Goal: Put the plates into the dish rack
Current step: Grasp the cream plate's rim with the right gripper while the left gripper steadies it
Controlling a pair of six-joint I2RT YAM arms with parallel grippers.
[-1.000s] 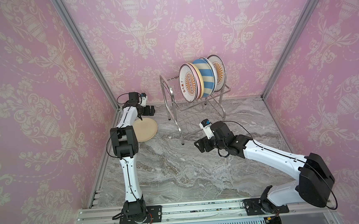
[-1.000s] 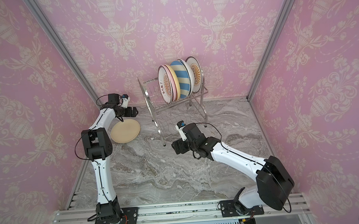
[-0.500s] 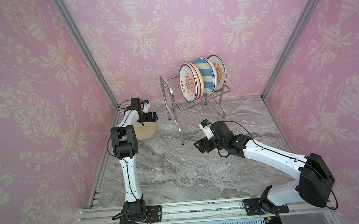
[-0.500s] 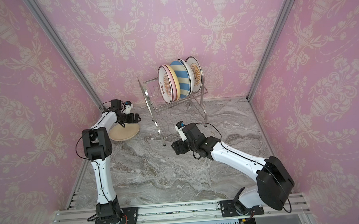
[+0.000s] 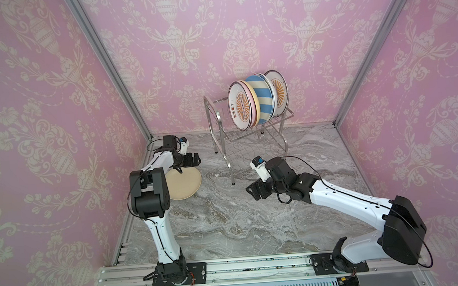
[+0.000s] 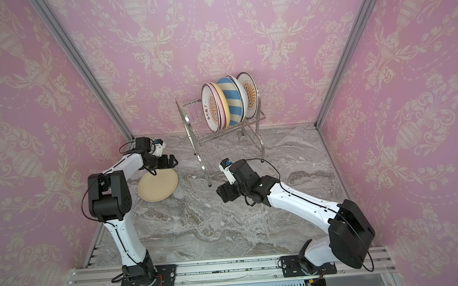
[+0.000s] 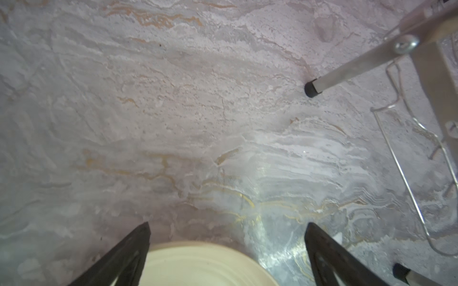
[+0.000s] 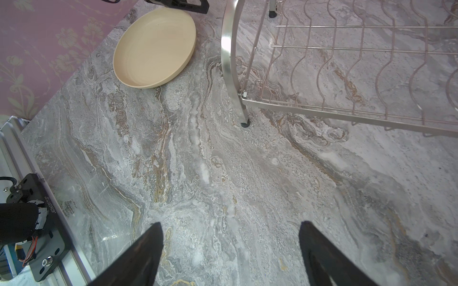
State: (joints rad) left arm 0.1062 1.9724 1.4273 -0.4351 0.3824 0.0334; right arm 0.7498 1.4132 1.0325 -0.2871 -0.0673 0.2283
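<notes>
Seemingly marble tabletop point(image 5: 227, 221), pink damask walls point(image 5: 41, 112)

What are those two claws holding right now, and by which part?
Nothing. Both sets of jaws stand open: the left gripper hovers over the rim of the cream plate, and the right gripper over the marble table.

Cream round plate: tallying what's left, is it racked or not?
Out: the cream round plate lies flat on the marble table, beside the silver wire rack.

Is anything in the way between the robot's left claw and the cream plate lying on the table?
No, nothing visible is. The left gripper hangs open right over the edge of the cream plate, with only air between them. The dish rack stands off to the side.
</notes>
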